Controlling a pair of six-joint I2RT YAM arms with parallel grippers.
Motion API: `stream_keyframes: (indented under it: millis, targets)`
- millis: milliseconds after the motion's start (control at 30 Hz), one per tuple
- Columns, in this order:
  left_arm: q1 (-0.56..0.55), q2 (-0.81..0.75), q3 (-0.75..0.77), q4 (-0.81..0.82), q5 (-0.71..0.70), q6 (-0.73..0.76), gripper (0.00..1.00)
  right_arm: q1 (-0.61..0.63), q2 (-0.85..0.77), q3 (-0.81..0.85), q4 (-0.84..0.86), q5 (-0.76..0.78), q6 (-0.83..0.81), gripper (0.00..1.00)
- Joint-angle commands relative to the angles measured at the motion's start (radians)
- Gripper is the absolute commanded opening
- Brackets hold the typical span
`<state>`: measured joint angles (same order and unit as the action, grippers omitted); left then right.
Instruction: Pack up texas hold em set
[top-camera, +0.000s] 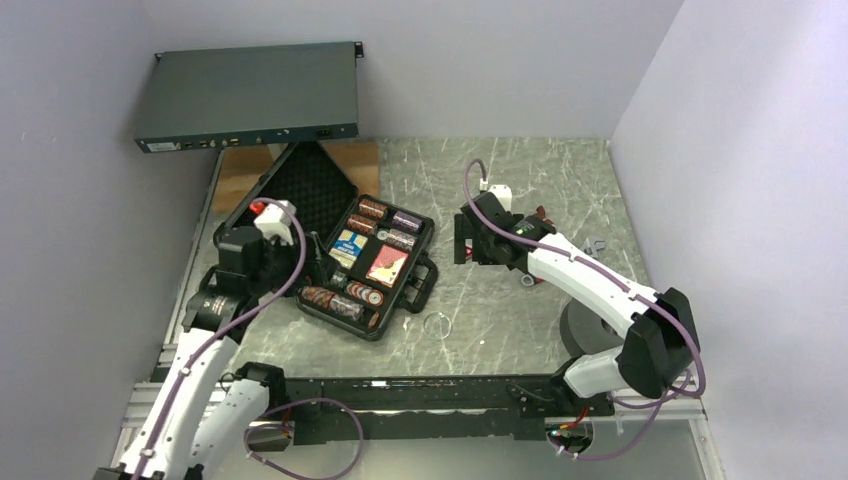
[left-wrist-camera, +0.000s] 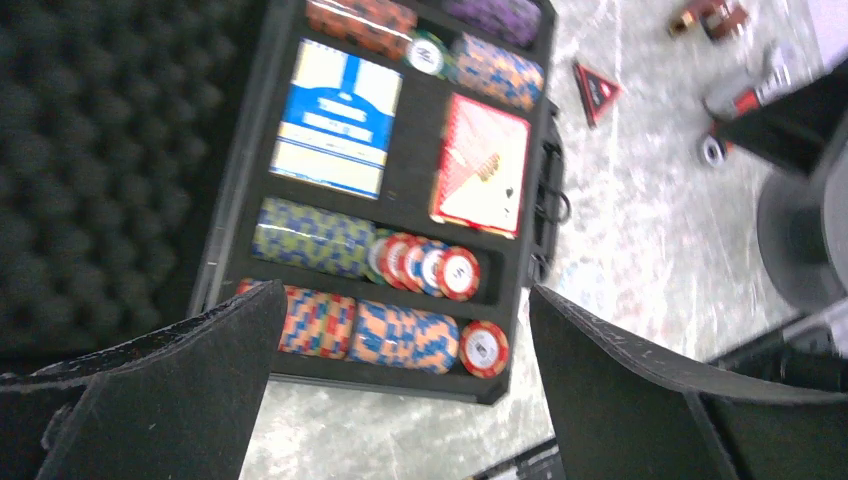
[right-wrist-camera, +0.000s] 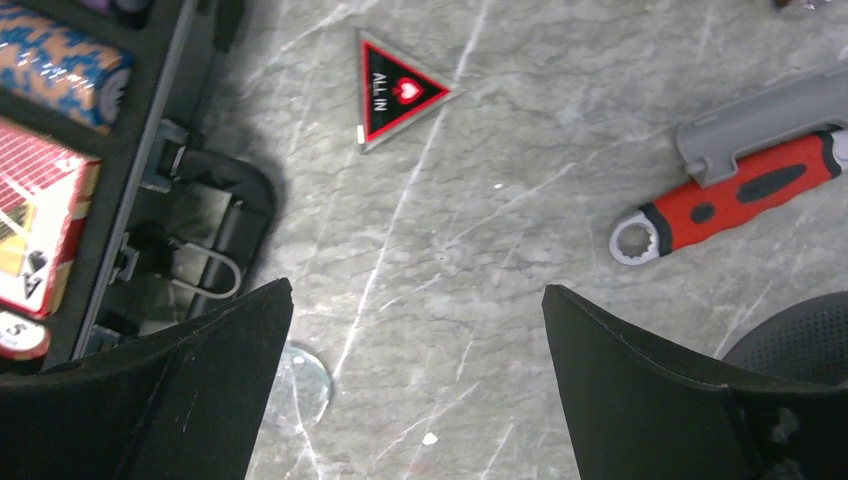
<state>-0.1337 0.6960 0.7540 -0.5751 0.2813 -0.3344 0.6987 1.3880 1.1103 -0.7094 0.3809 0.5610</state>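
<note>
1. Closest in, the right gripper (right-wrist-camera: 417, 290) hangs over the table (right-wrist-camera: 480, 250) just right of the case (left-wrist-camera: 400, 383), fingers spread wide, carrying nothing. The left gripper (left-wrist-camera: 402, 295) hovers above the case's near rows, likewise released and empty.
2. Chip rolls (left-wrist-camera: 365, 335), blue card box (left-wrist-camera: 335, 115) and red card box (left-wrist-camera: 482, 165) sit in the tray; the foam lid (left-wrist-camera: 90, 150) lies open, far left.
3. Step in hand, I judge: gathering strays. A triangular ALL IN marker (right-wrist-camera: 398, 88) lies near the handle (right-wrist-camera: 250, 195) (the red wrench (right-wrist-camera: 730, 195) isn't part of the set).
4. Next comes a low, edge-on pinch of that flat marker.
</note>
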Motion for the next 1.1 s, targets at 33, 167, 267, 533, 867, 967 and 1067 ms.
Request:
stream_keyframes:
  millis: [33, 167, 267, 533, 867, 967, 1067]
  targets:
    - [-0.241, 0.031, 0.082, -0.004, -0.141, -0.017, 0.97, -0.072, 0.0, -0.014, 0.013, -0.051, 0.017, 1.0]
    - [-0.384, 0.099, 0.099, -0.001, -0.194, -0.015, 0.97, -0.085, 0.005, -0.02, 0.013, -0.053, 0.019, 1.0]
    - [-0.512, 0.164, 0.122, -0.017, -0.292, -0.016, 0.99, -0.091, 0.003, -0.034, 0.01, -0.041, 0.019, 1.0]
    - [-0.752, 0.412, 0.181, 0.053, -0.386, -0.063, 0.99, -0.131, -0.026, -0.073, 0.015, -0.026, 0.036, 1.0]
    - [-0.999, 0.741, 0.305, 0.139, -0.459, -0.084, 1.0, -0.22, -0.157, -0.076, -0.013, 0.053, 0.082, 1.0]
    - [-1.024, 0.826, 0.348, 0.131, -0.471, -0.101, 1.0, -0.249, -0.208, -0.071, -0.024, 0.092, 0.098, 1.0]
    - [-1.04, 0.902, 0.379, 0.127, -0.474, -0.117, 1.0, -0.277, -0.257, -0.068, -0.032, 0.13, 0.118, 1.0]
